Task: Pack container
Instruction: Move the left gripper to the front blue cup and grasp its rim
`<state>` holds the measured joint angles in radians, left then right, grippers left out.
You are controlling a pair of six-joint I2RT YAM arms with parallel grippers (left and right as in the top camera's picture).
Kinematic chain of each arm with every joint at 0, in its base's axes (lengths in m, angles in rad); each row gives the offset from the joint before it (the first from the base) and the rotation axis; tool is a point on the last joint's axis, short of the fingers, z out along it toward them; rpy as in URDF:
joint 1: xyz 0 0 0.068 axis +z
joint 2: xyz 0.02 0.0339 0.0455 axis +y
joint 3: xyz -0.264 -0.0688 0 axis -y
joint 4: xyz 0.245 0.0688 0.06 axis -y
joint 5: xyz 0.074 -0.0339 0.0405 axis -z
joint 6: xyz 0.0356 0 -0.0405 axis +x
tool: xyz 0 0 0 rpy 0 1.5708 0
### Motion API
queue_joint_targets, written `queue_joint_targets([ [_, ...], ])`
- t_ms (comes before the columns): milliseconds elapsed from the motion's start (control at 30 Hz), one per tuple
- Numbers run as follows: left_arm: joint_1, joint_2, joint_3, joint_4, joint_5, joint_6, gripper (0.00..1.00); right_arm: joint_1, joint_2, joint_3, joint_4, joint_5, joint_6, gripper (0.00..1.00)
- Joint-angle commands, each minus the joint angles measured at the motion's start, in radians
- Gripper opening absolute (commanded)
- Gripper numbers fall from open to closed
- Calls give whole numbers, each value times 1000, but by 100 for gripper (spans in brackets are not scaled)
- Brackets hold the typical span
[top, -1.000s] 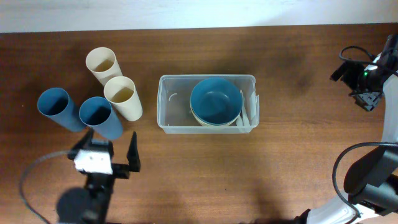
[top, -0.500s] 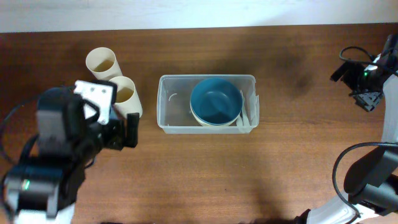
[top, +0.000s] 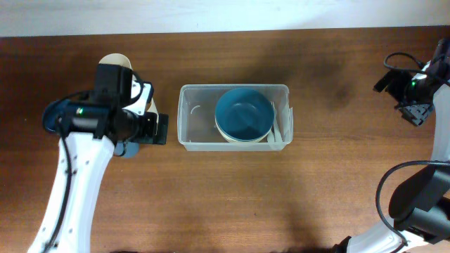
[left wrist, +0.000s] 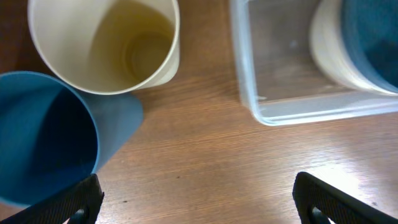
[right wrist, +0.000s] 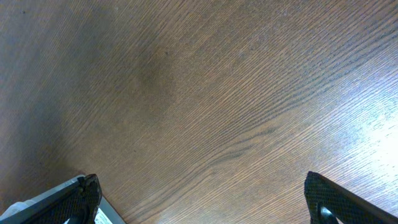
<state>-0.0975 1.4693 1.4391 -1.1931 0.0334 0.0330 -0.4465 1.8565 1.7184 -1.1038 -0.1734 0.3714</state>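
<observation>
**Left hand hanging open between cups and container**

The container [top: 191, 121] is sitting mid-table, a little nearer the far edge. It is carrying a blue bowl [top: 244, 112] nested in a cream bowl [top: 226, 135]. Something thin and white [top: 283, 130] is leaning along its right wall, and I cannot tell what it is.

The left hand [left wrist: 200, 208] is hovering with its jaws spread wide and gripping nothing, over bare wood just off the container's near-left corner. A cream cup [left wrist: 106, 43] and a blue cup [left wrist: 46, 140] are crowding its left side, right beside each other and showing their open mouths to the wrist camera. From overhead, the left arm is covering most of the cup cluster.

Out at the right edge of the table [top: 316, 197], the right hand [right wrist: 202, 202] is also gaping wide and empty, well apart from the container.
</observation>
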Motion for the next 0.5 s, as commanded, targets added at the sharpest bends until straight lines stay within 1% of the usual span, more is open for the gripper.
queue_joint_targets([
  [0,14,21,13,-2,-63,-13,100,-5,2,3,0,9,11,99],
  [100,29,25,13,0,-137,-22,99,-5,2,3,0,9,11,99],
  [167,48,25,13,0,-154,-21,100,-5,2,3,0,9,11,99],
  [333,101,38,13,-2,-131,-16,100,-5,2,3,0,10,11,99],
  [400,107,55,13,-9,-100,10,100,-5,2,3,0,10,11,99],
  [467,107,74,13,-16,-101,14,100,-5,2,3,0,10,11,99],
])
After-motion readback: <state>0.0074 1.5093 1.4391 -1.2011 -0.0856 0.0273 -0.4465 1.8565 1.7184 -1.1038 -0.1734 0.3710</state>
